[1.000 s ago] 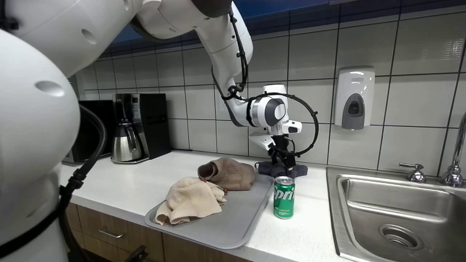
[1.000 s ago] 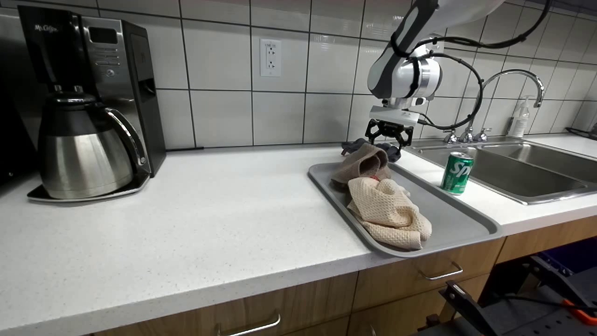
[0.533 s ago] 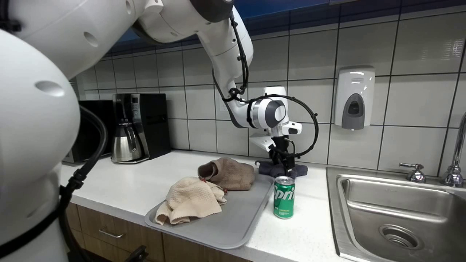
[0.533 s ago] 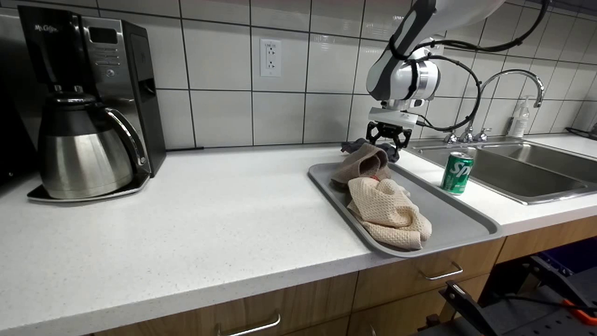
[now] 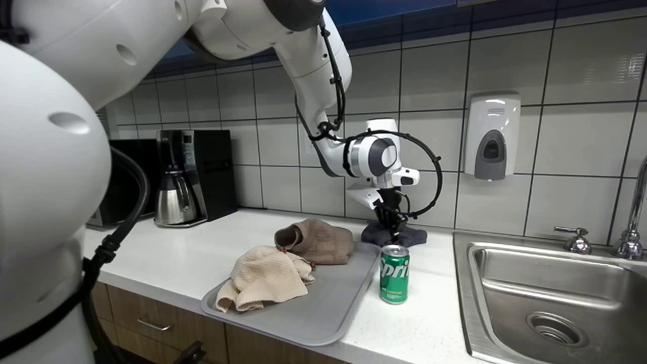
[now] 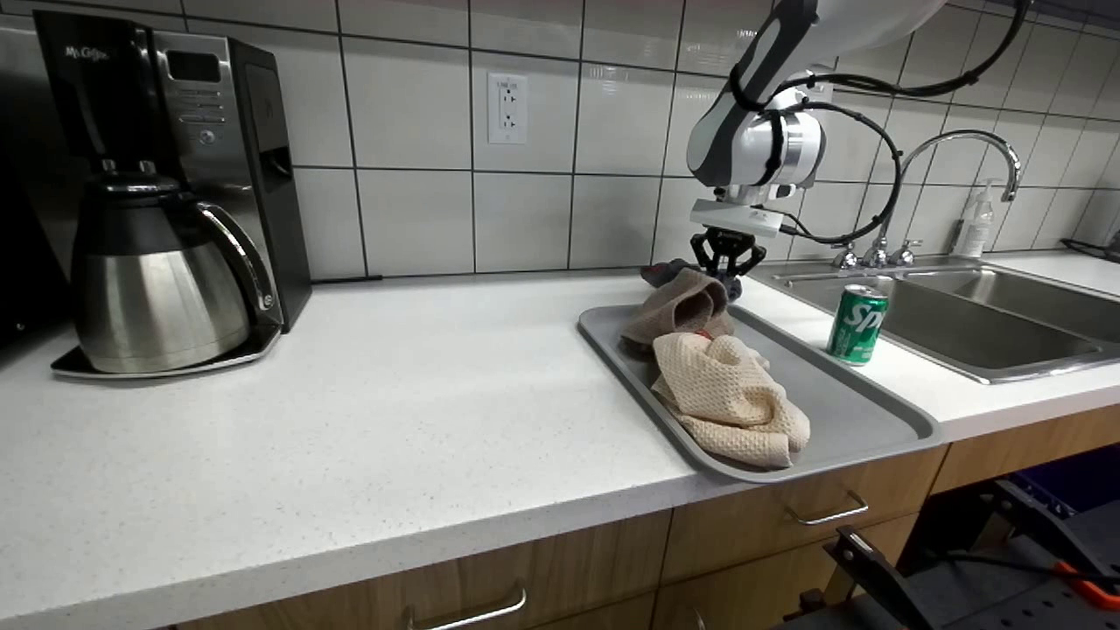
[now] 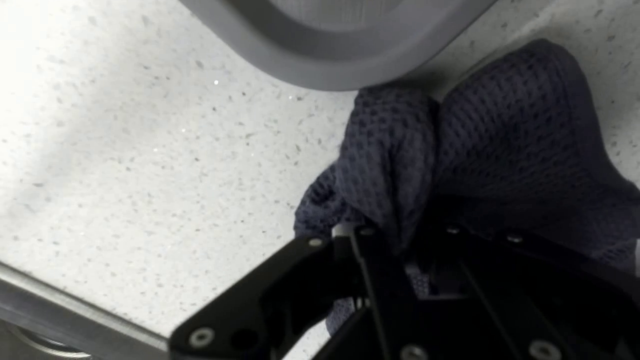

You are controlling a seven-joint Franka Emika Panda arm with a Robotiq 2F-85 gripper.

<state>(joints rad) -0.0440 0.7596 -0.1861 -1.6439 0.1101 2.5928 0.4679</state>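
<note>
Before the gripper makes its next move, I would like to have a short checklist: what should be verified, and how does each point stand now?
1. The gripper closed on the dark waffle-weave cloth: ok, a fold sits between the jaws.
2. Firmness of this grip: cannot tell.
3. Cloth free of the gray tray: cannot tell; in the wrist view it reaches the rim, contact unclear.
4. Tray fully on the counter: not ok, its near rim juts past the front edge.
5. Green Sprite can upright and apart from the gripper: ok.
</note>
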